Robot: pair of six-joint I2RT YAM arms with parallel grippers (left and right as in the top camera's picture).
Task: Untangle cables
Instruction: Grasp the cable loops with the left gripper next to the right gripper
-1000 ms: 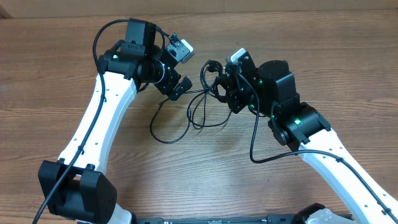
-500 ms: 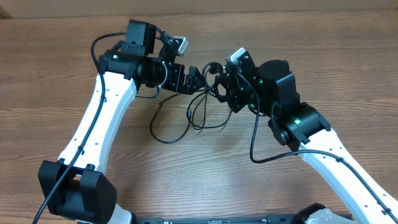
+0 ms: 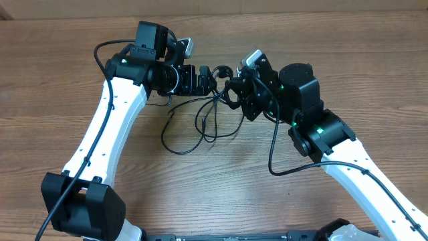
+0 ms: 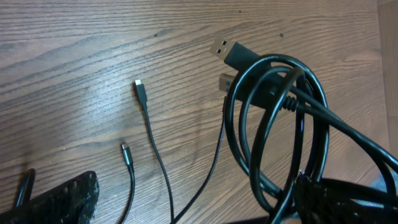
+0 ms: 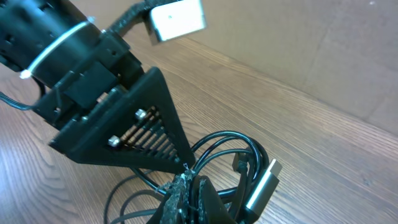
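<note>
The cables (image 3: pixel 208 120) are thin black cords; one coiled bunch is lifted off the table and loose loops hang down onto the wood. My right gripper (image 3: pixel 233 90) is shut on the coiled bunch (image 5: pixel 227 146), with a silvery plug (image 5: pixel 261 183) beside its fingers (image 5: pixel 189 185). My left gripper (image 3: pixel 202 79) is open, right against the same bunch. In the left wrist view its fingers (image 4: pixel 196 190) straddle two thin cords with small plugs (image 4: pixel 141 90), and the coil (image 4: pixel 273 124) with USB plugs (image 4: pixel 225 48) lies by the right finger.
The wooden table (image 3: pixel 53 80) bears the cords. A loose loop (image 3: pixel 175 144) lies below the left gripper. The right arm's own thick black wire (image 3: pixel 281 167) curves beside that arm. The left gripper's triangular finger (image 5: pixel 137 124) shows left of centre in the right wrist view.
My left gripper has turned and moved right, up to the cable bunch in the right gripper. The right gripper has kept its hold and shifted slightly up and left.
</note>
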